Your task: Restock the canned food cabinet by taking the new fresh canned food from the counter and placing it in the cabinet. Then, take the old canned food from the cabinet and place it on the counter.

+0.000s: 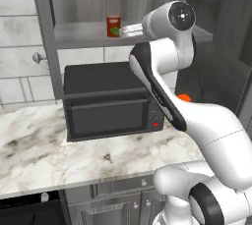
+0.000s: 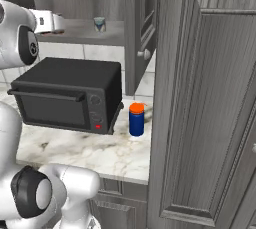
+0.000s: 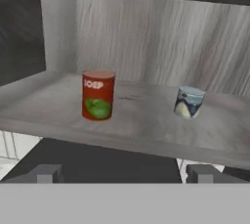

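Gripper [image 3: 122, 174] wide apart before cabinet shelf [image 3: 141, 130], red can [image 3: 98, 94] beside silvery can [image 3: 189, 102], both upright.

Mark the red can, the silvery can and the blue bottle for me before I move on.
red can [image 3: 98, 95]: hand view, middle of its label, above the green patch.
silvery can [image 3: 189, 102]: hand view, centre of its pale label.
blue bottle [image 2: 136, 121]: right base view, blue body below the orange cap.

Old can [image 3: 98, 95] left of new can [image 3: 189, 102] (both on shelf [image 3: 136, 125]).
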